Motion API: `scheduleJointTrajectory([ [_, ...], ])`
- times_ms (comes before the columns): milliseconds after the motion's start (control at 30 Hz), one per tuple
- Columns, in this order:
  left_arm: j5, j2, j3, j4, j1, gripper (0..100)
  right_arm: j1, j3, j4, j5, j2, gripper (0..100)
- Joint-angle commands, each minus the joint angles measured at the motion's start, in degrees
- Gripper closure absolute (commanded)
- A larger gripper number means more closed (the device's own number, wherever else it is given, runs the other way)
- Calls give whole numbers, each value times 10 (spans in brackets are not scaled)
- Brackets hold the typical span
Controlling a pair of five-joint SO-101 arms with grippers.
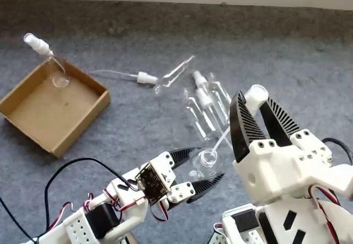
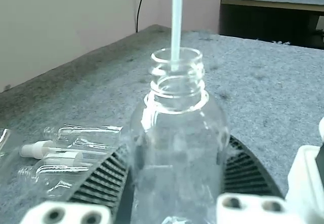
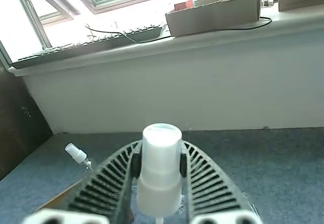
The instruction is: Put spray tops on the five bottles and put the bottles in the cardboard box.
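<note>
My left gripper (image 1: 207,164) is shut on an upright clear bottle (image 1: 208,159) with an open neck (image 2: 177,69). Its ribbed fingers (image 2: 101,176) press on both sides of the bottle's body (image 2: 177,138). Above it my right gripper (image 1: 253,97) is shut on a white spray top (image 1: 257,94), also seen at the spray top (image 3: 161,176). The top's thin tube (image 2: 176,16) hangs down into the bottle's neck. The cardboard box (image 1: 83,120) lies at the left, and a capped bottle (image 1: 48,59) leans over its far rim.
A loose spray top (image 1: 146,78) with a long tube lies beside a bare bottle (image 1: 175,73) mid-table. A cluster of two bare clear bottles (image 1: 208,105) and two loose white spray tops lies just beyond my grippers. Grey carpet covers the table.
</note>
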Motion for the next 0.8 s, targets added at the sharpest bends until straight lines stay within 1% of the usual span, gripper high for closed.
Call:
scheduleJointTrajectory([
  [0,-7,-10,11,0,7,944,-4,2,-7,-8,0,954],
  [100,-7,-10,11,-3,7,944,-18,1,13,-8,0,954],
  [200,-7,-10,11,-4,7,944,-82,1,44,-4,0,954],
  [300,-7,-10,11,-3,7,944,-119,2,67,4,0,954],
  [433,-7,-10,11,-3,7,944,-124,2,94,71,0,954],
  [533,-7,-10,11,-3,7,944,-124,3,116,81,0,954],
  [633,-7,-10,11,-3,7,944,-124,37,118,83,0,954],
  [700,-7,-10,11,-3,7,944,-124,78,105,90,-7,954],
  [767,-7,-10,11,-3,7,944,-122,123,76,113,-29,954],
])
